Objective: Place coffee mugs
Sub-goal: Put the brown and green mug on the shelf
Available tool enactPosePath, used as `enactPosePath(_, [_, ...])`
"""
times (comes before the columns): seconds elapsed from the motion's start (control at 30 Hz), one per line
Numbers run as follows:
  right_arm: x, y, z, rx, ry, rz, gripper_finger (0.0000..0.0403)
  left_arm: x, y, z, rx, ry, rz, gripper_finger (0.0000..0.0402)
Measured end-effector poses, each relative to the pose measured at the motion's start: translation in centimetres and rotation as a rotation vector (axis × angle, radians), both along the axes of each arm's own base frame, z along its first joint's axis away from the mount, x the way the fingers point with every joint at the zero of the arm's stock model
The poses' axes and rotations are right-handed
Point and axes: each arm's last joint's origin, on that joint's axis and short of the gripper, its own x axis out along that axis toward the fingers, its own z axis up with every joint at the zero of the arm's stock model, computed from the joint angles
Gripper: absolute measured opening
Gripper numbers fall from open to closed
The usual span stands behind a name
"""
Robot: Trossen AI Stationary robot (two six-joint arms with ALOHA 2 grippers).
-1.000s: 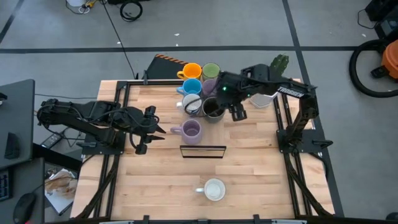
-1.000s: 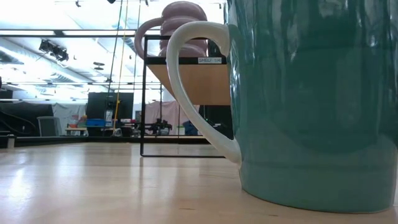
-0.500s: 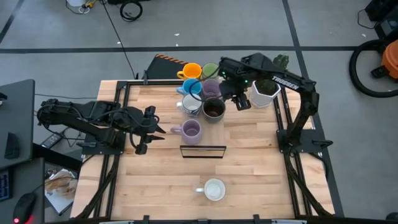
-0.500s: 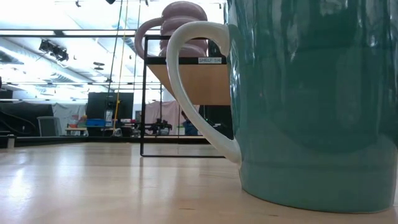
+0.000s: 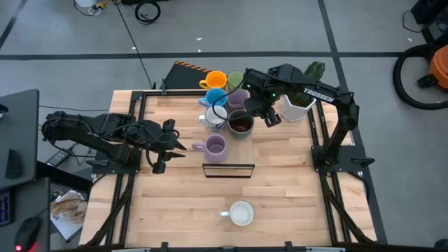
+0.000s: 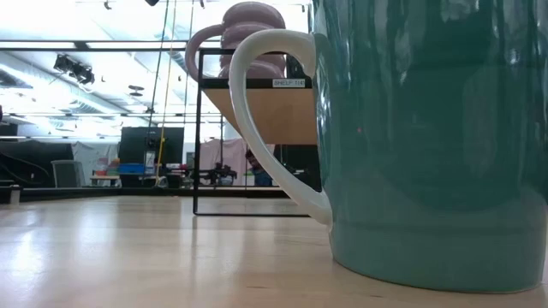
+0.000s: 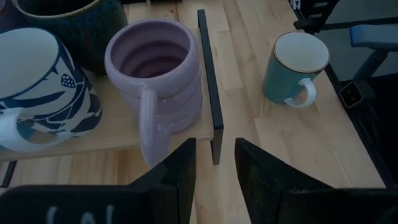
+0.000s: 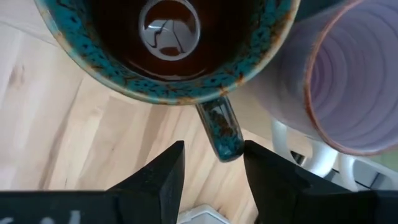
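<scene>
Wooden table [image 5: 280, 182] fills the high view's centre; the coffee mugs [image 5: 225, 105] cluster near its upper edge, a purple mug [image 5: 212, 146] sits lower, and a white-rimmed mug [image 5: 241, 213] stands alone near the bottom. Right tool [image 5: 264, 112], released, hovers at the dark mug's [image 5: 240, 123] handle [image 8: 221, 129]. Left tool [image 5: 173, 144], released, waits at centre-left.

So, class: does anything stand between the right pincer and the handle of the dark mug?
Nothing visible does. The right pincer is open just above the dark mug, its handle pointing into the gap. A purple mug stands close beside, not between. The left pincer waits by the other purple mug.
</scene>
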Motion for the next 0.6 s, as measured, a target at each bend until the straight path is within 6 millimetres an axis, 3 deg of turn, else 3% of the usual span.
enactPosePath(0.3, [-0.1, 0.7, -0.2, 0.062, 0.030, -0.071, 0.0167, 0.0, 0.0, 0.0, -0.004, 0.000, 0.003, 0.0117])
enactPosePath(0.6, [0.3, 3.0, -0.2, 0.118, 0.045, -0.199, 0.0167, 0.0, 0.0, 0.0, -0.005, 0.000, 0.004, 0.0117])
